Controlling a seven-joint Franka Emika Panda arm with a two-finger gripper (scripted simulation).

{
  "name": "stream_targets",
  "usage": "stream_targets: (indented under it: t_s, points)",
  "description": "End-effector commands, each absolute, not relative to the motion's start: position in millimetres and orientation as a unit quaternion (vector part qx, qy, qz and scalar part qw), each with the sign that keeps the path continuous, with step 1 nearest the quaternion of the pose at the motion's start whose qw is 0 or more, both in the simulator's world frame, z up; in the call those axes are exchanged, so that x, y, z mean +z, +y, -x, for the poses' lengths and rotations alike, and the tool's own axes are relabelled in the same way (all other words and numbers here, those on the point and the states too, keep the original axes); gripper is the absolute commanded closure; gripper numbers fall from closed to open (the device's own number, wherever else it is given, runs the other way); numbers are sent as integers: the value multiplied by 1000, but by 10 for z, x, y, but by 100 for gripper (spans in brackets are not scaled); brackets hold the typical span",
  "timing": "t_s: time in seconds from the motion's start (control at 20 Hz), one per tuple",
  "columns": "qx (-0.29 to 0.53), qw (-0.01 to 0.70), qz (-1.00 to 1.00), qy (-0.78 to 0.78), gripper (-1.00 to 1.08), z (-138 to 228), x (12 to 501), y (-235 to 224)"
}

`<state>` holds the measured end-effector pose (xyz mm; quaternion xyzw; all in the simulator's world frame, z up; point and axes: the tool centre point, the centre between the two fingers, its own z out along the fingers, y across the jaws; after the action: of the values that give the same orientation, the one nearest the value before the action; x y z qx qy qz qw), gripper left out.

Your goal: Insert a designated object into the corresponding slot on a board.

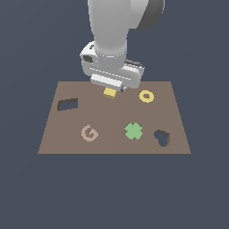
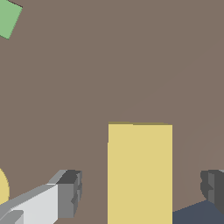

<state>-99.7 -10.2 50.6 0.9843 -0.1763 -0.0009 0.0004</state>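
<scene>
The fingers (image 2: 142,192) stand open on either side of the yellow block (image 2: 140,173), not touching it, so closing off-centre could nudge it across the board (image 1: 62,143), away from the slanted slot (image 1: 68,104).

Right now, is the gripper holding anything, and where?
Nothing held. The fingers stand open on either side of the yellow block, with gaps to both.

A thick, round, light grey arm (image 1: 109,27) is seen, with a darker grey rounded part near the top. A boxy white and grey hand block is fitted below. Dark grey ribbed fingertips (image 2: 72,192) are shown.
</scene>
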Motion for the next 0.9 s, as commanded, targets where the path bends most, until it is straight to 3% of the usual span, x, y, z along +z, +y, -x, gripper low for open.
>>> stream_targets:
  t_s: [0.0, 0.55, 0.6, 0.85]
  points:
    - [-1, 0, -984, -176, -92, 995, 506, -103]
    - [0, 0, -984, -178, -92, 1000, 299, -98]
    - [0, 0, -984, -178, 108, 1000, 299, -98]
    - [0, 0, -984, -178, 108, 1000, 299, -98]
